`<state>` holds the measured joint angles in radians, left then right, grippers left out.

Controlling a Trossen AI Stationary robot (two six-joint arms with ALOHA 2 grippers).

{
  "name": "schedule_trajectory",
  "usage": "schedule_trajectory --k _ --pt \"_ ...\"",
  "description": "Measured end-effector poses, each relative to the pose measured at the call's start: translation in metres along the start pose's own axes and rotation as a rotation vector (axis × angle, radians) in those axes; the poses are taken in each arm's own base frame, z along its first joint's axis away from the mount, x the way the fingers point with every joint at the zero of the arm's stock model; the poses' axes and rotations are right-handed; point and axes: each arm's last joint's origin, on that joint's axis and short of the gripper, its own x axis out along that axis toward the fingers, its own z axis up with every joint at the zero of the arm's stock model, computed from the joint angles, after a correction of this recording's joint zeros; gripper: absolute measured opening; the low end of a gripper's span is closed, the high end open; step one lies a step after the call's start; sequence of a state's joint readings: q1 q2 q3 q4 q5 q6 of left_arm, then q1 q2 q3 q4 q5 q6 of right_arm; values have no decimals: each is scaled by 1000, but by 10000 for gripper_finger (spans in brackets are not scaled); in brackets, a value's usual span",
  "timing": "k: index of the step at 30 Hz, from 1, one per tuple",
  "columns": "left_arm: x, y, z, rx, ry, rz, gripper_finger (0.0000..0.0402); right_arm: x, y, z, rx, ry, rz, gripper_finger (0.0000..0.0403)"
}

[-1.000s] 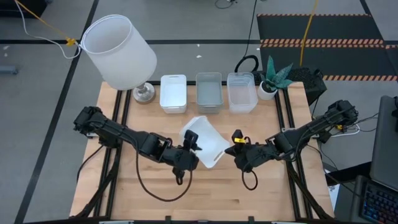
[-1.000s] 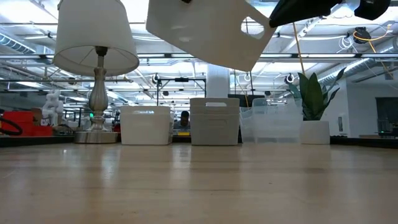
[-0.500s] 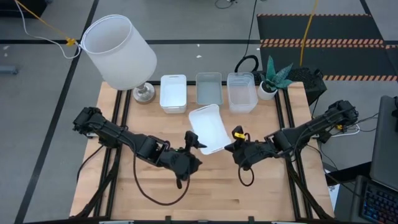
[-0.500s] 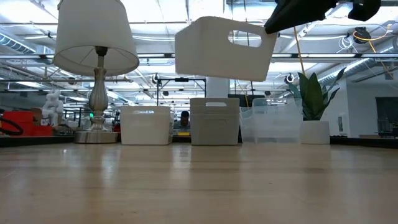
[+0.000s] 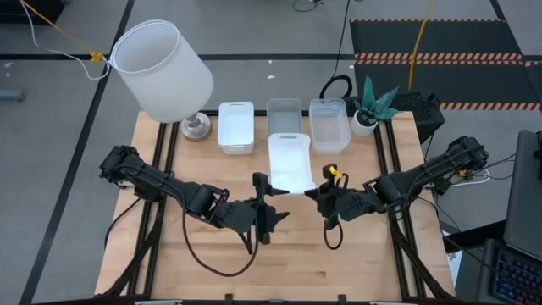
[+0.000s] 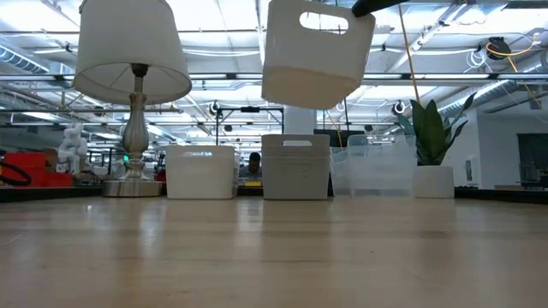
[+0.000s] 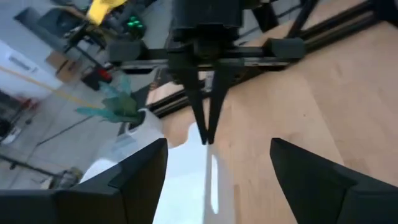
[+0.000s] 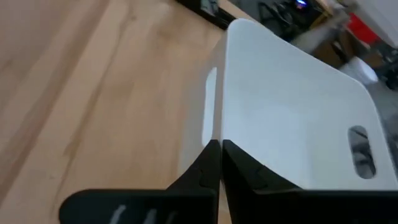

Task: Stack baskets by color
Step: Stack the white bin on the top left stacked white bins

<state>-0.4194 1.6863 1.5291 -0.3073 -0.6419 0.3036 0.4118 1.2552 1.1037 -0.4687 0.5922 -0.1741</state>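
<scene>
High view: right tool (image 5: pixel 315 194) pinches white basket (image 5: pixel 290 161), long axis toward back row; left tool (image 5: pixel 267 208) spread

We see a white basket (image 5: pixel 290 161) hanging tilted in the air; white (image 5: pixel 235 127), grey (image 5: pixel 284 116) and clear (image 5: pixel 329 124) baskets stand in a row behind.
</scene>
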Motion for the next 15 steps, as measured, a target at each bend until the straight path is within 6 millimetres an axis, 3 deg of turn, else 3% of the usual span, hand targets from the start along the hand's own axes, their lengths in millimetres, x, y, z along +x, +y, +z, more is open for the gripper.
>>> schedule_trajectory --k 7,15 --pt "6 8 -5 -79 33 23 274 1 -5 0 61 13 -45 0" --pt "19 24 -25 -165 160 -40 273 4 -9 -3 65 37 -54 0"
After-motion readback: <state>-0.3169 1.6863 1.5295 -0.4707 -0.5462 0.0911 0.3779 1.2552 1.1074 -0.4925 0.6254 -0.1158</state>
